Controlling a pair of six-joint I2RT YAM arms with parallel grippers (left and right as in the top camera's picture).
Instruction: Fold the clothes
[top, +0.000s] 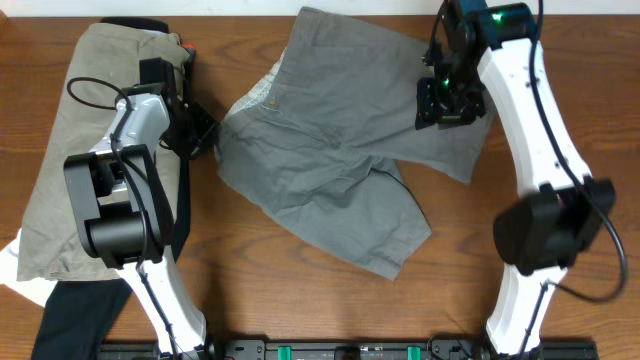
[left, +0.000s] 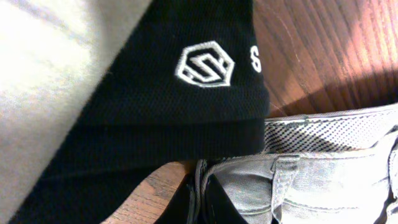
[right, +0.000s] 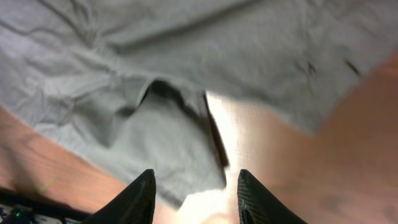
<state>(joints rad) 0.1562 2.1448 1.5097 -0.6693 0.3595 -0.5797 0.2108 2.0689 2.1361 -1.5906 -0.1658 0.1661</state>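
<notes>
So we're looking at a brown wooden counter (top: 300, 300) with visible grain, and nothing of the room beyond its edges. The grey shorts (top: 330, 130) lie spread and wrinkled in the middle, waistband toward the left, one leg reaching to the upper right and the other to the lower right. Over on the left there's a khaki garment (top: 70, 170) with a black garment (top: 75, 320) poking out beneath it, plus a bit of white cloth (top: 10, 270) at the edge. From overhead, the left claw (top: 205, 135) sits right at the waistband end of the shorts, but we can't tell if it's clenched or released. Its own camera shows dark shapes at the bottom edge with grey fabric by them. That view does give us something the top one doesn't: a white hexagon logo (left: 204, 64) stitched on the black fabric, and the patterned inside of the waistband (left: 329, 134). The right claw (top: 450, 100) hangs over the upper-right leg. Its wrist camera shows both fingers (right: 146, 196) spread apart with nothing between them, just grey cloth and bare wood below.
</notes>
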